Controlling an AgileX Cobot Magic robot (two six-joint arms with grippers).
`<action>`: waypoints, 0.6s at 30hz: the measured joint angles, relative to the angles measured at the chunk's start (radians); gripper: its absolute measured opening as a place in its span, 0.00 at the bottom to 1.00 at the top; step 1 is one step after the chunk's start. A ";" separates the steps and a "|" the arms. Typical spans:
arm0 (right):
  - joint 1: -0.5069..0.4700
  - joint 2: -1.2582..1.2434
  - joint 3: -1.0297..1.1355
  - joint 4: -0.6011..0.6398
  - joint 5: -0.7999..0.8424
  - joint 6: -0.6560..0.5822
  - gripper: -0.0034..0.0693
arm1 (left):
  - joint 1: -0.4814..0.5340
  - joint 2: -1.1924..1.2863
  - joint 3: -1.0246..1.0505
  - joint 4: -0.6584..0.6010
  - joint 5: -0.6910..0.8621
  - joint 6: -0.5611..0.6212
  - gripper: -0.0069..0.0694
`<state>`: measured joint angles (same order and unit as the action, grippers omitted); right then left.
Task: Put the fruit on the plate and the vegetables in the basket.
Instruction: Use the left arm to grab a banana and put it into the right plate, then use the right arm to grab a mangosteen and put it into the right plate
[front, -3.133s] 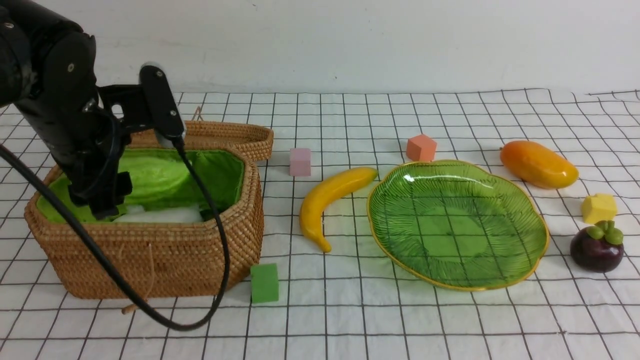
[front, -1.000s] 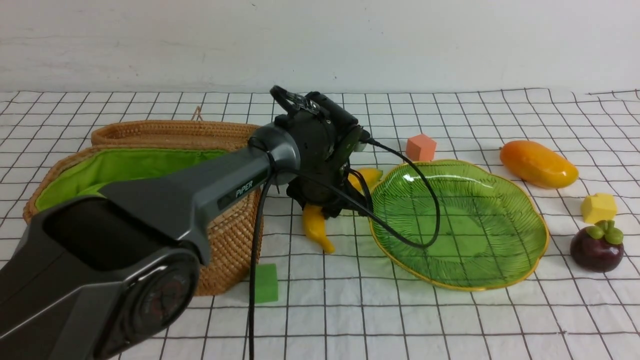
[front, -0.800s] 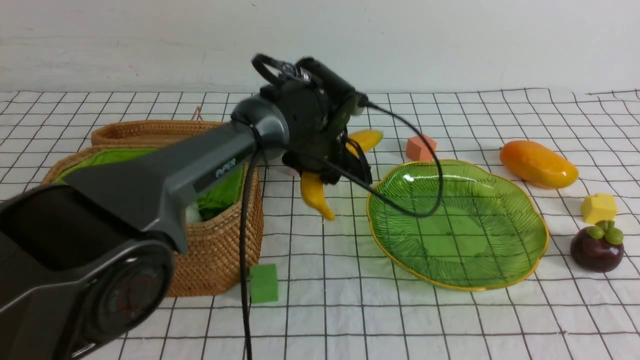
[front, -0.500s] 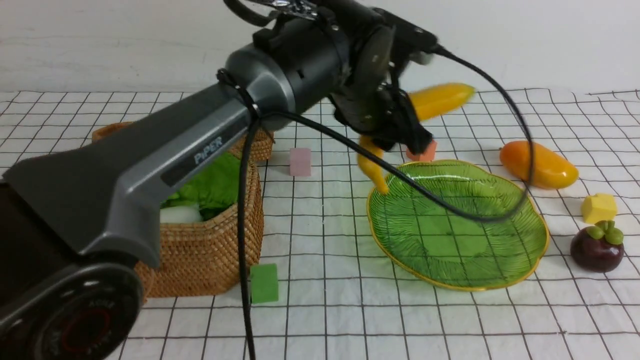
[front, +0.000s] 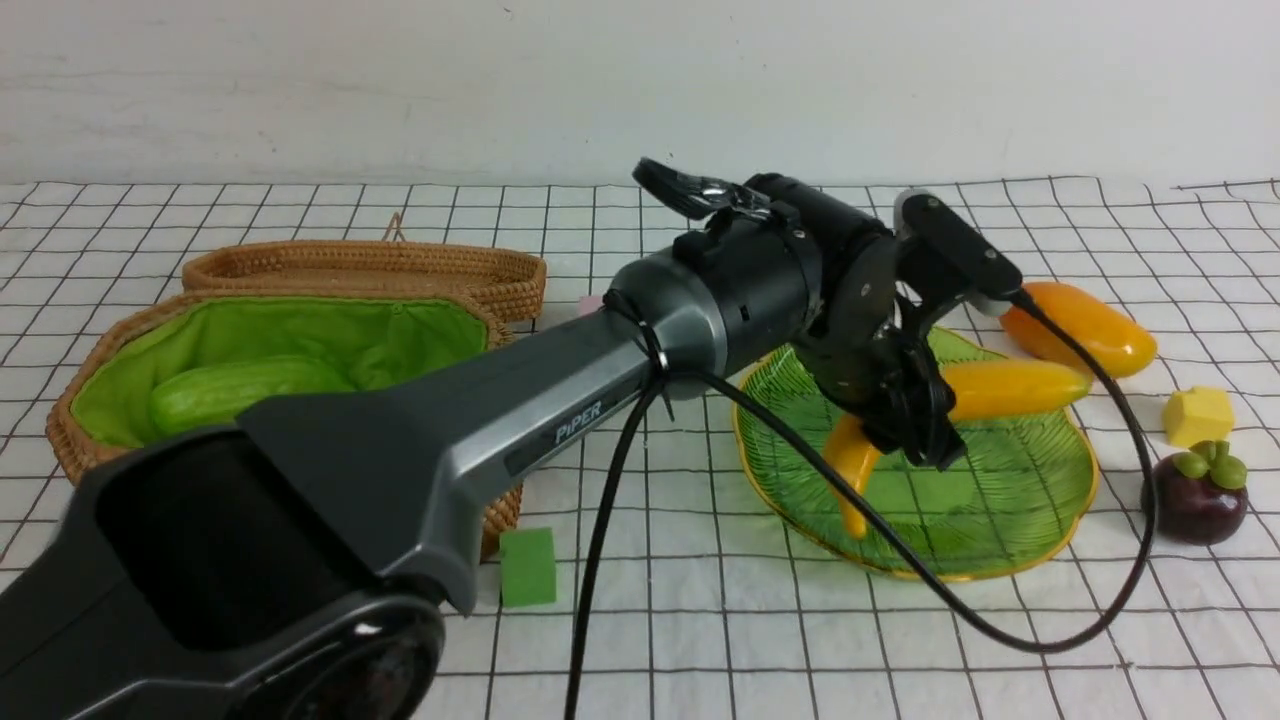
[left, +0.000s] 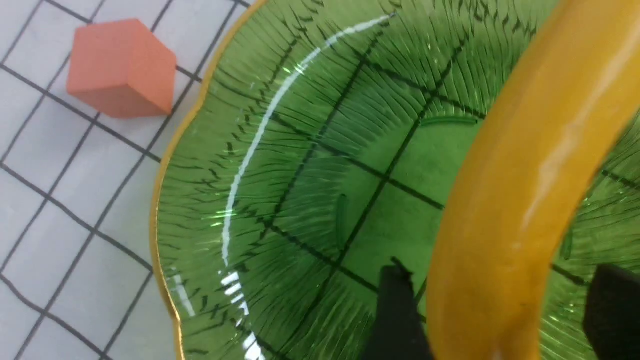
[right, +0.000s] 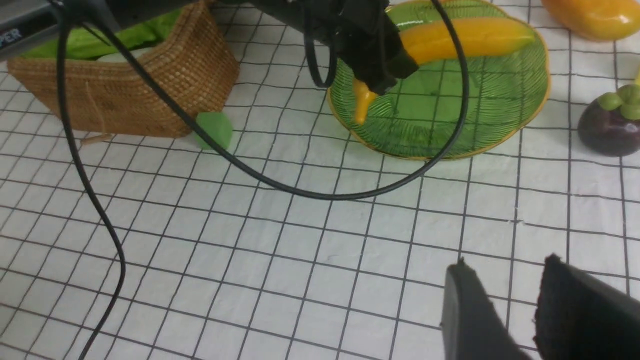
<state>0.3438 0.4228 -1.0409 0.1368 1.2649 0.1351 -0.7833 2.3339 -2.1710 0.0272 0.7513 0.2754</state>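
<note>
R gripper (right: 520, 300) sits nearest, its matte black fingers a little apart w/ nothing btwn, over a white cloth (front: 700, 640) w/ black grid. Next the green cube (front: 528, 566), just beside the basket (right: 150, 95): coiled tan wicker, octagonal, bright green fabric lining, w/ a bumpy light green cucumber (front: 240, 390) inside. L arm (front: 480, 430) has a grey shell and reads "PiPER". L gripper (front: 915, 425) jaws are opening around the banana (front: 1010, 385), glossy curved yellow, low over the plate (front: 1000, 500). The plate is ribbed clear green glass, leaf-shaped, gold rim; can't tell if the banana touches it. Right of the plate are a round dark purple mangosteen (front: 1193, 495) w/ green cap and a yellow cube (front: 1197, 415). Farther back is a glossy oval orange-yellow mango (front: 1085, 325). An orange cube (left: 120, 70) sits just beside the plate's rim. The woven lid (front: 380, 272) lies behind the basket.
</note>
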 joint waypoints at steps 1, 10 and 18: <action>0.000 0.000 0.000 0.001 0.000 0.000 0.37 | 0.000 -0.009 0.000 0.000 0.008 -0.007 0.81; 0.000 0.012 0.000 -0.002 -0.024 -0.001 0.37 | 0.000 -0.284 0.003 0.089 0.334 -0.275 0.76; 0.000 0.202 0.000 0.000 -0.077 -0.001 0.37 | 0.000 -0.671 0.033 0.107 0.495 -0.379 0.07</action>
<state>0.3438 0.6247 -1.0409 0.1365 1.1874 0.1341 -0.7833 1.6633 -2.1384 0.1345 1.2466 -0.1033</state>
